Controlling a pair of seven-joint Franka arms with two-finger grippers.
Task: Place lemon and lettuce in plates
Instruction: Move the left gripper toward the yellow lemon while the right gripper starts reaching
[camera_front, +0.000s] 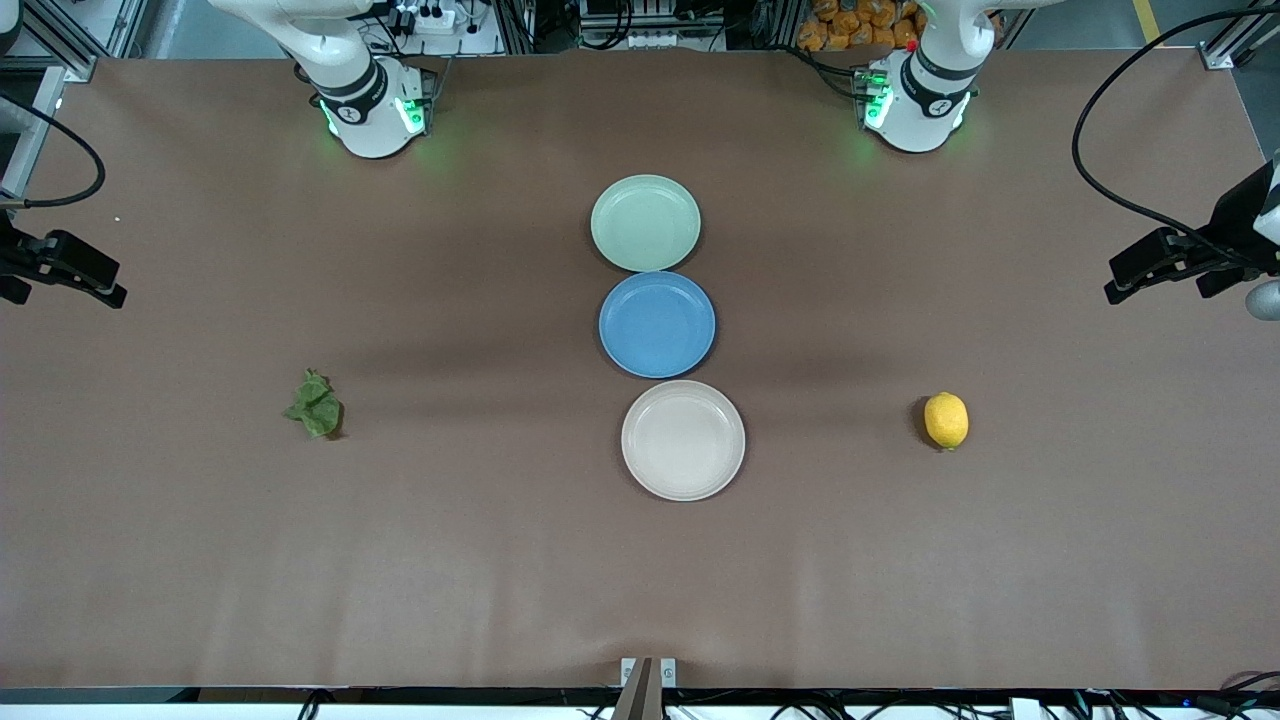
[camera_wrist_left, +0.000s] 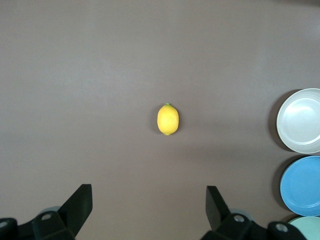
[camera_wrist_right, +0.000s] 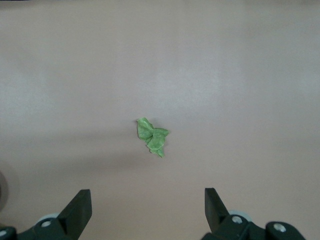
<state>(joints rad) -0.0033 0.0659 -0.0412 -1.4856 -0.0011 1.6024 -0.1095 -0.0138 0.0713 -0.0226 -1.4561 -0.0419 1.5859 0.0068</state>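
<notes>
**Both grippers spread wide, high over bare table**

A brown table (camera_front: 500, 560) fills the view; racks and cables crowd its edge by the arm bases. The left gripper (camera_wrist_left: 149, 210) hangs spread apart over the lemon (camera_wrist_left: 168, 119); the right gripper (camera_wrist_right: 148, 210), likewise parted, hangs over the lettuce (camera_wrist_right: 152, 135). The pale green plate (camera_front: 645, 222), blue plate (camera_front: 657, 324) and cream plate (camera_front: 683, 439) line the middle, all bare. Both grippers are cut off in the front view.

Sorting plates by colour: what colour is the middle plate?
Blue; the middle plate shows best in the front view.
</notes>
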